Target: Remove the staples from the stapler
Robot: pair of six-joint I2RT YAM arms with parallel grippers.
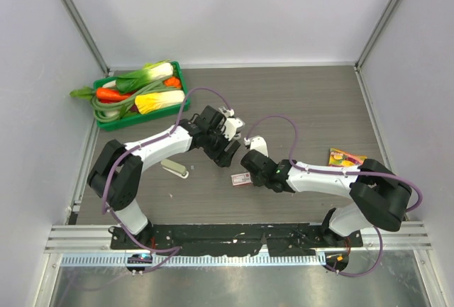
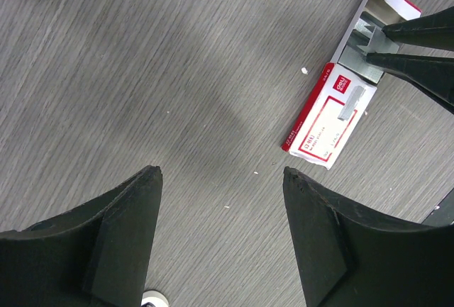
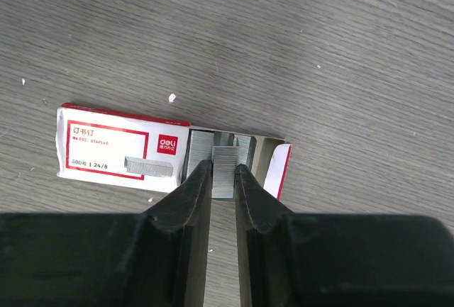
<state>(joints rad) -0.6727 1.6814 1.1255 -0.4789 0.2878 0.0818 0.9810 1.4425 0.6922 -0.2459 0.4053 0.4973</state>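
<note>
My right gripper (image 3: pixel 225 171) is shut on the staples (image 3: pixel 225 169), a short grey strip held between its fingertips over the open end of a red-and-white staple box (image 3: pixel 117 149). More grey strips lie inside the box. In the top view the right gripper (image 1: pixel 247 173) is at the box (image 1: pixel 240 179) in the middle of the table. My left gripper (image 2: pixel 220 171) is open and empty above bare table, just left of the box (image 2: pixel 323 126); in the top view it (image 1: pixel 227 152) is close beside the right one. The slim beige stapler is in view, left of the grippers.
The beige rounded stapler lies left of the grippers. A green tray (image 1: pixel 142 117) of toy vegetables stands at the back left. A yellow-pink packet (image 1: pixel 345 157) lies at the right. Walls close in the table's left, back and right sides.
</note>
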